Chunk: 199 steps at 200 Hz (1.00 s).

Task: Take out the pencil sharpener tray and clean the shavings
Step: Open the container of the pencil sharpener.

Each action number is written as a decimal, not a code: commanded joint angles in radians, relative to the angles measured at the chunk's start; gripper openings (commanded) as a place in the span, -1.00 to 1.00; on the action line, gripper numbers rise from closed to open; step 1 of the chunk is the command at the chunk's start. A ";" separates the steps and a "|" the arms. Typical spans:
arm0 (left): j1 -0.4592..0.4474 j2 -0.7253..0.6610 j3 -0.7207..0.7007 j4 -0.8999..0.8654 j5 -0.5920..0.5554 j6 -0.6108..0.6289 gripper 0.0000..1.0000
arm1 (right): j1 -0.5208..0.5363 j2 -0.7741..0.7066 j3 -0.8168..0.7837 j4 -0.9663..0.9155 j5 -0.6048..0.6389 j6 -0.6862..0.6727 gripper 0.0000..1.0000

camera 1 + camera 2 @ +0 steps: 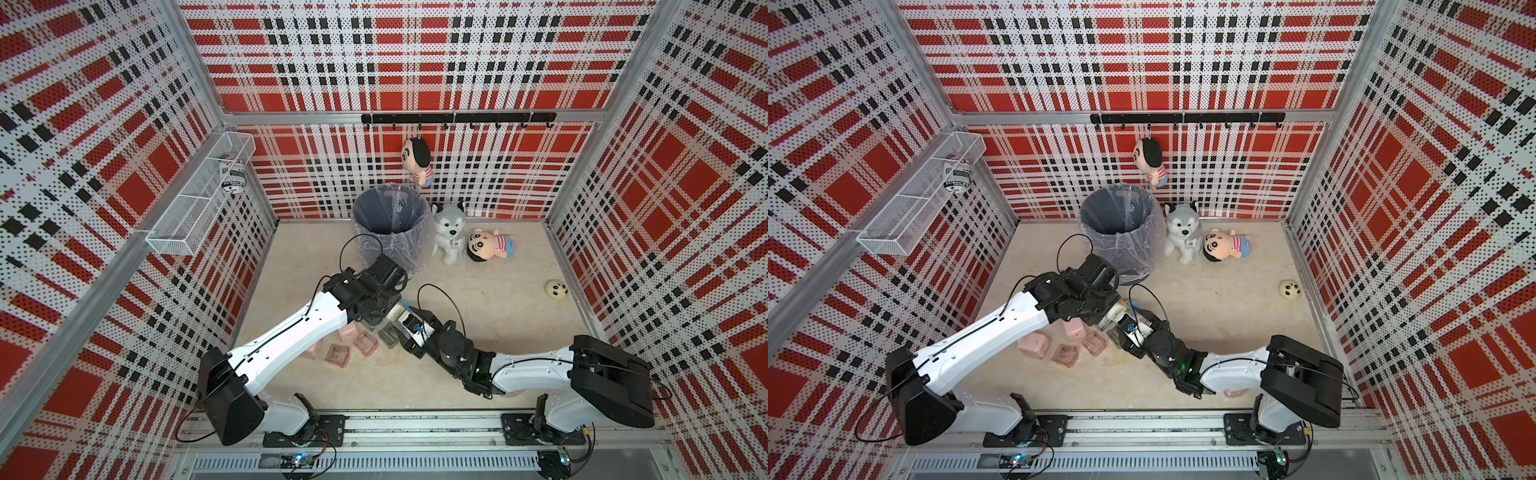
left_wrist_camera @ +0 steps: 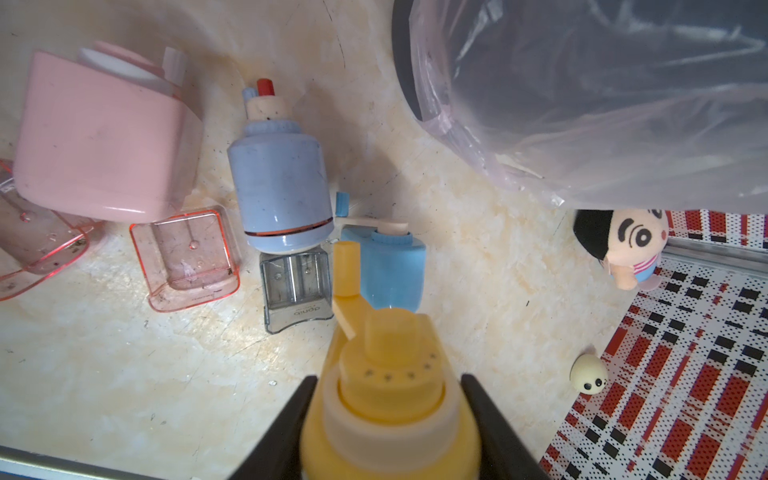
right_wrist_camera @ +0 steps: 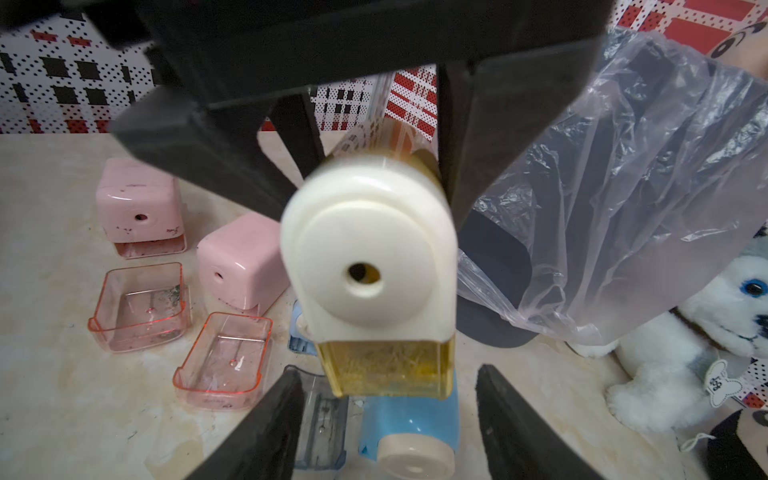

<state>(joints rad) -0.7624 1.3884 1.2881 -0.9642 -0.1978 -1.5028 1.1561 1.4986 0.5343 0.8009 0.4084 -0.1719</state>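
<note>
Sharpener (image 3: 365,257), yellow body with cream face, is held clear of the bench (image 1: 478,299) by the left end effector (image 2: 388,386), which is clamped on its sides. Shavings tray (image 3: 386,368), amber and see-through, is seated in the underside and looks well filled. Right end effector (image 3: 388,374) is parted, one finger on each side of the tray; no contact is seen. Tray is judged light, thin-walled and smooth, so likely slippery and easily spilled. Hold is best taken on its flat side walls, squeezed gently, and kept level toward the lined bin (image 1: 399,249).
</note>
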 commanded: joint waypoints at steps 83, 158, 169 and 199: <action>0.014 -0.030 -0.015 0.027 0.006 -0.004 -0.22 | 0.014 0.074 0.049 0.073 0.073 -0.009 -0.02; 0.015 -0.028 -0.030 0.028 -0.016 -0.020 -0.24 | 0.034 0.056 0.025 0.114 0.094 -0.022 -0.14; 0.015 -0.028 -0.030 0.028 -0.026 -0.025 -0.24 | 0.037 0.048 0.016 0.122 0.095 -0.021 -0.13; 0.017 -0.019 -0.031 0.027 -0.037 -0.028 -0.27 | 0.045 0.035 -0.003 0.137 0.091 -0.017 -0.13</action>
<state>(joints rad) -0.7536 1.3808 1.2686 -0.9501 -0.1856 -1.5188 1.1831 1.5669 0.5472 0.8558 0.4889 -0.1940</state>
